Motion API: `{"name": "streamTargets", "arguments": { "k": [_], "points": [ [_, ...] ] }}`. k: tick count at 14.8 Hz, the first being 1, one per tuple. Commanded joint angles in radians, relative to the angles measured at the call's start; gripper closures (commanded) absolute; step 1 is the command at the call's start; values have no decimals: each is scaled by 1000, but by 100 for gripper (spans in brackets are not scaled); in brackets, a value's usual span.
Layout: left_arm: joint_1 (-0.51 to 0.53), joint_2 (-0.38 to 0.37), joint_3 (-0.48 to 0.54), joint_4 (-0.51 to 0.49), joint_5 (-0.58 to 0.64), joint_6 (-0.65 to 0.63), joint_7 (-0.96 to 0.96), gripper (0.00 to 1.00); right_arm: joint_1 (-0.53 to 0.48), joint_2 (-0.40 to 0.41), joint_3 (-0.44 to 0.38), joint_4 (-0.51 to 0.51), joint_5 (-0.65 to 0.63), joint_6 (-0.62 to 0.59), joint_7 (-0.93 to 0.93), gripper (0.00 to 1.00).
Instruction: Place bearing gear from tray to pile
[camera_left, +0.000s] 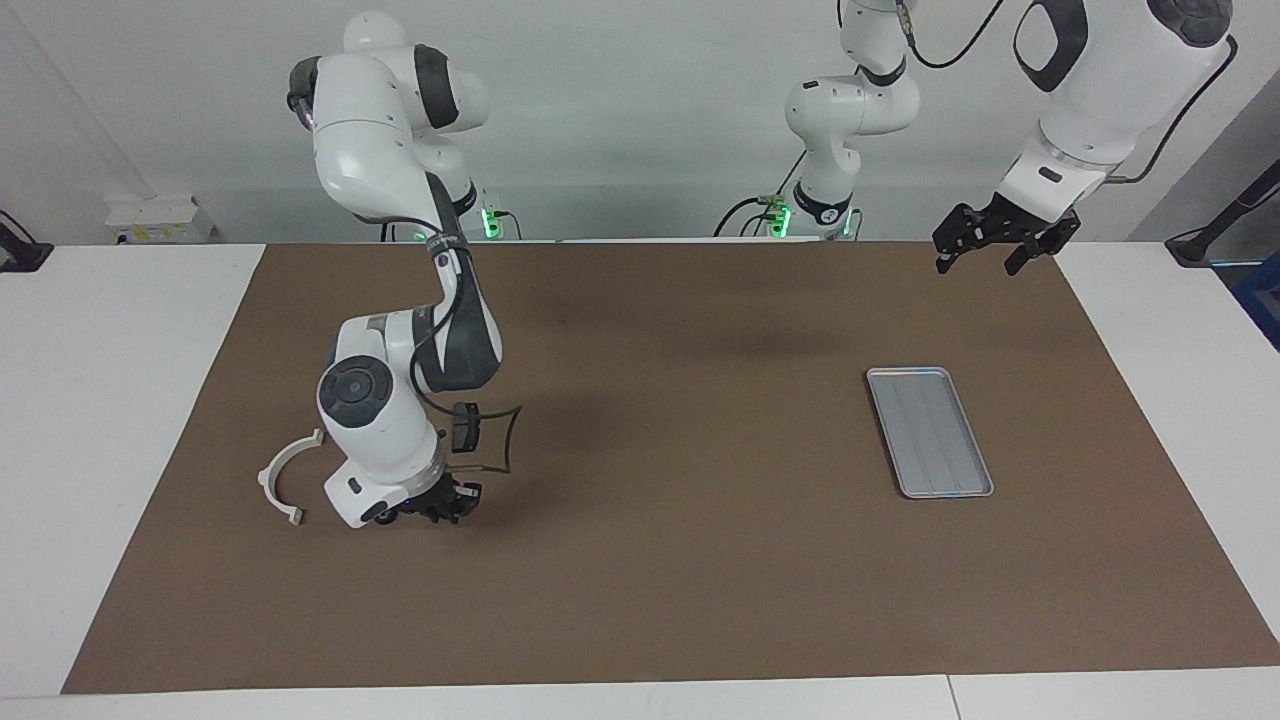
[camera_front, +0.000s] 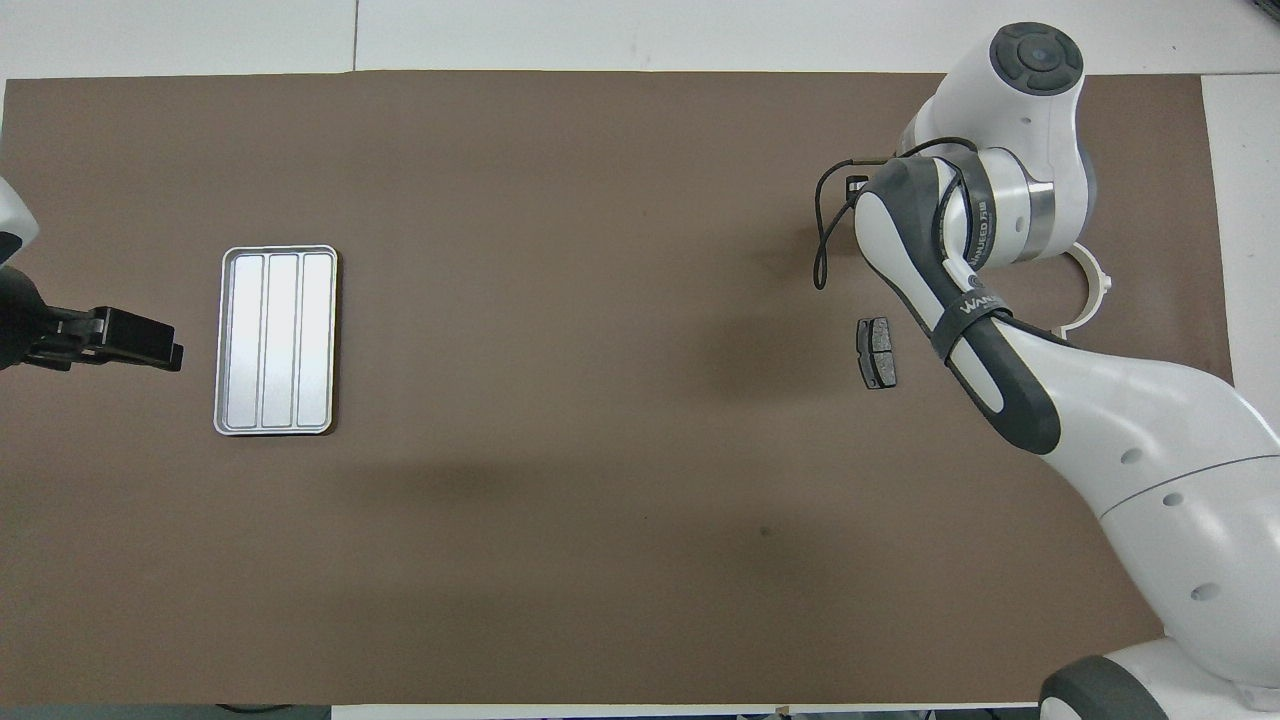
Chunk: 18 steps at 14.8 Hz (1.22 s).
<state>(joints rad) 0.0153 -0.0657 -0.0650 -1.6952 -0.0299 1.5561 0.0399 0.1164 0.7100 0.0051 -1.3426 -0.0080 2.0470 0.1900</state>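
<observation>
While the right gripper (camera_left: 440, 507), fingertips slightly apart, hangs low beside the white half-ring plastic bracket (camera_left: 283, 477), lower gently before opening; the spread left gripper (camera_left: 985, 243) waits.

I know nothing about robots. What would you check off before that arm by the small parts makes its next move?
1. Tray emptied: ok, nothing lies in it.
2. Right gripper at the parts: ok, low over the mat, beside the white bracket and a dark pad.
3. Right gripper closed: ok.
4. Something in its grip: cannot tell.
5. Spot under it free: cannot tell, the arm hides it.
6. Left gripper out of the way: ok, it waits open in the air over the mat's edge at the tray's end.
</observation>
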Motion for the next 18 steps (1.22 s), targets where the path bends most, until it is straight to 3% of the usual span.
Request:
{"name": "streamTargets", "arguments": {
  "k": [1,5,6,7,18],
  "points": [
    [-14,-14,10,-17,-13,19,12,0,-12,-15,21,-78,-27,89,-20,100],
    [-15,-14,10,-17,-13,16,2,0,-18,-17,21,-101,-27,114,-23,100],
    [-15,-14,10,-15,-13,16,1,0,-15,-17,21,-99,-26,113,-18,59],
    [-15,-14,10,-15,-13,15,1,0,-11,-17,21,-99,-26,111,-14,1],
    [-14,-14,10,-15,-13,13,3,0,-27,-122,18,-102,-30,7,-17,0]
  ]
}}
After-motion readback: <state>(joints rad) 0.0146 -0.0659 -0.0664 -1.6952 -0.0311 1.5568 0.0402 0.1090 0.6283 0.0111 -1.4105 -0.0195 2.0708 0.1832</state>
